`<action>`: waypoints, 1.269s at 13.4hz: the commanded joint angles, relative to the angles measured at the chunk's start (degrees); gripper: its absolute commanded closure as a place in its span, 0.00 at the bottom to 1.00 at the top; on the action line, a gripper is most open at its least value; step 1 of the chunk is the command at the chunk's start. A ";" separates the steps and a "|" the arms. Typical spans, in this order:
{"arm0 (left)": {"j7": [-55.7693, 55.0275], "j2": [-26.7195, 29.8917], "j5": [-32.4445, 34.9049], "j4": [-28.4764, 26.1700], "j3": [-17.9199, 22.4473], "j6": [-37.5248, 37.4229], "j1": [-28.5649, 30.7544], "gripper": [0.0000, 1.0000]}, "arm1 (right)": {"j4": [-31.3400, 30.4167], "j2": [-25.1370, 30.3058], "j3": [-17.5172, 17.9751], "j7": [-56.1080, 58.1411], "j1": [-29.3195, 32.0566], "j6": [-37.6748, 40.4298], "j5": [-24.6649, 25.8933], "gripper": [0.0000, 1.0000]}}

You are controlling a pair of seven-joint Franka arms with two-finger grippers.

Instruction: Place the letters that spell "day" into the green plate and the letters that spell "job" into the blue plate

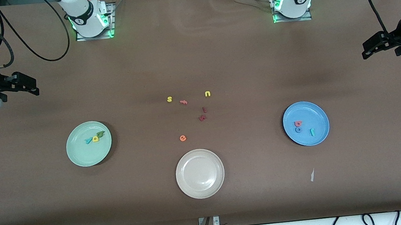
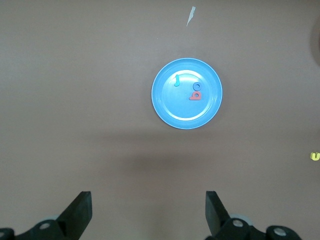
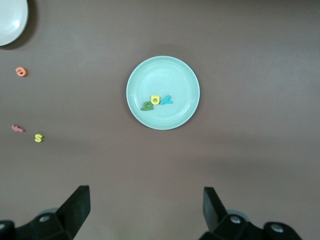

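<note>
- Left hand [image 1: 367,52]: raised over the table's edge at the left arm's end, fingers [image 2: 80,210] spread wide, holding nothing; the arm waits.
- Right hand [image 1: 33,86]: raised over the table's edge at the right arm's end, fingers [image 3: 77,207] spread wide, holding nothing; the arm waits.
- Blue plate [image 1: 320,134]: flat on the table toward the left arm's end, well apart from both hands.
- Letters that spell "job" [image 1: 302,126]: all inside the blue plate; the salmon-red b [image 1: 298,123] touches the blue o [image 1: 298,129], and the teal j [image 1: 312,132] lies near them, apart.
- Green plate [image 1: 81,158]: flat on the table toward the right arm's end.
- Letters that spell "day" [image 1: 95,138]: all inside the green plate, in a close row; the olive-green d [image 1: 101,134], the yellow a [image 1: 95,139] and the teal y [image 1: 88,141] lie touching or nearly so.
- Beige plate [image 1: 202,191]: near the table's edge closest to the front camera, midway between the coloured plates.
- Loose letters at mid-table: yellow s [image 1: 169,99], yellow u [image 1: 207,94], a salmon letter [image 1: 183,102] between them, two dark red letters [image 1: 202,114], and an orange e [image 1: 183,138] just beside the beige plate.
</note>
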State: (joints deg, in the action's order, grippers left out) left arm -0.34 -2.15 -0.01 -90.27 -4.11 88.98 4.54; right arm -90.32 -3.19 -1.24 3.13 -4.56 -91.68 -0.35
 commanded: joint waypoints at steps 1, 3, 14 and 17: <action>1.48 0.56 -1.30 -0.79 0.16 0.76 0.47 0.00 | 2.07 -0.50 0.10 0.30 -0.97 1.50 0.53 0.00; 1.40 0.39 -1.30 -0.61 0.16 0.76 0.47 0.00 | 2.07 -0.50 0.10 0.39 -1.15 1.50 0.62 0.00; 2.01 -0.58 -0.87 0.70 0.24 0.67 0.47 0.00 | 2.07 -0.07 0.01 0.65 -0.97 1.59 0.70 0.00; 1.66 -0.58 -0.87 0.88 0.24 0.67 0.47 0.00 | 2.07 0.11 0.01 0.65 -0.97 1.59 0.70 0.00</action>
State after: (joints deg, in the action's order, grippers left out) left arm 0.11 -2.45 -0.01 -90.28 -3.92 89.64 4.63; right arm -89.49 -3.20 -1.19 3.12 -5.53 -91.53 -0.30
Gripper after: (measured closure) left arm 0.000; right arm 0.000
